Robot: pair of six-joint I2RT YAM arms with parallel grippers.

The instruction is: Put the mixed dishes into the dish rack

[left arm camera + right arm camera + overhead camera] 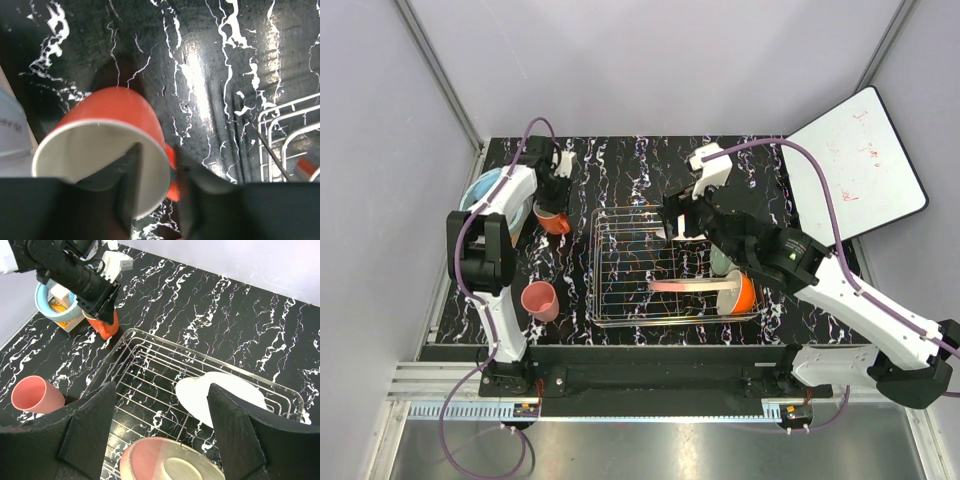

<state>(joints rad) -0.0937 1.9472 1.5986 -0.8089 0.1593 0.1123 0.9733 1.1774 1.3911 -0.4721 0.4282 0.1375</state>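
1. Dish rack (pixel 625 270) sits mid-worktop, nearer the near edge than the far one.
2. Inside it, the salmon-pink plate (pixel 685 285) stands on edge along the near side. The white-and-orange bowl (pixel 746 295) is tipped at the near-right corner.
3. The white plate (pixel 220 397) leans in the rack's right half. A pale green bowl (pixel 722 262) shows only partly from under the right arm.
4. The orange-red mug (pixel 107 120) stands upright on the black marbled worktop (pixel 630 165), outside the rack and just off its far-left corner. Its white inside faces the left wrist camera.
5. The left gripper (pixel 155 150) is at the mug's rim, one finger inside and one on the orange outer wall. The pincer is drawn in on that wall.
6. The right gripper (pixel 161 387) hangs above the rack's far side. Its fingers are wide apart with nothing between them.
7. The pink cup (pixel 540 300) stands upright on the worktop by the left edge, toward the near-left corner and apart from the rack.
8. A light blue tub (pixel 482 190) sits at the left edge beside the mug. A white board (pixel 855 165) leans past the far-right corner.
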